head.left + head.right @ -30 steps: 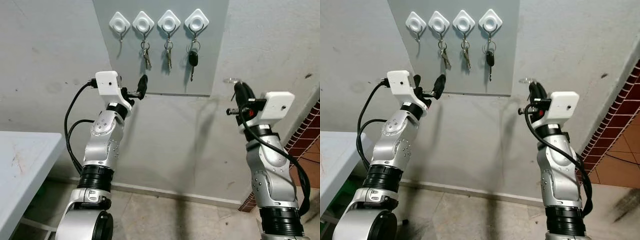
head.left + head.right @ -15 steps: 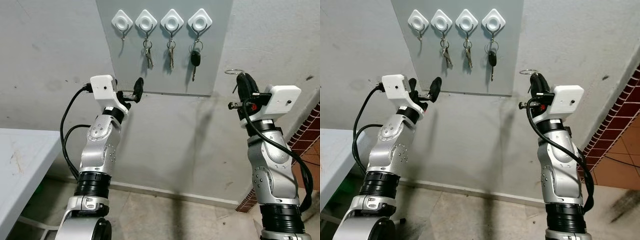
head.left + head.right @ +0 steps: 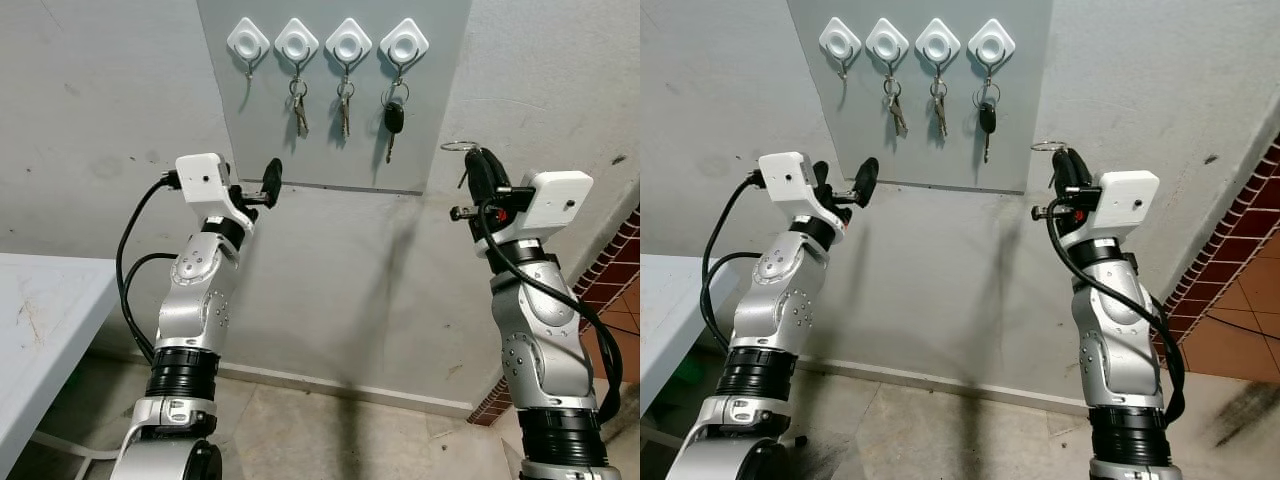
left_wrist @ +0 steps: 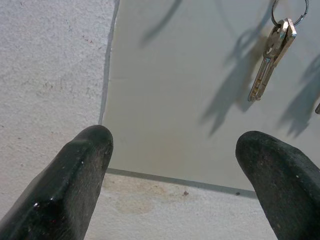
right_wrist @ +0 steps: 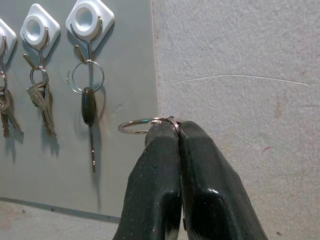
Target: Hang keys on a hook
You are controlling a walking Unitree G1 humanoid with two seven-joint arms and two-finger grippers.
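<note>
Scanning left to right: white table [image 3: 45, 320] at left edge. Left gripper [image 3: 262, 186] raised beside grey panel [image 3: 440, 110] lower-left corner, fingers [image 4: 82, 165] spread wide, holding nothing. Four white hooks [image 3: 248, 42] along panel top; leftmost bare, next two carry silver keys [image 3: 299, 108], fourth carries black-headed key [image 3: 393, 118]. Right gripper [image 5: 172, 131] raised right of panel, below hook row, fingers pinched together on key ring [image 5: 137, 125]. Ring off hooks, near fourth one. Brick wall [image 3: 1240, 250] at far right.

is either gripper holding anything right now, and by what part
The right gripper is shut on a thin silver key ring, pinching one edge of the loop so the rest juts sideways. The left gripper is open and holds nothing.
</note>
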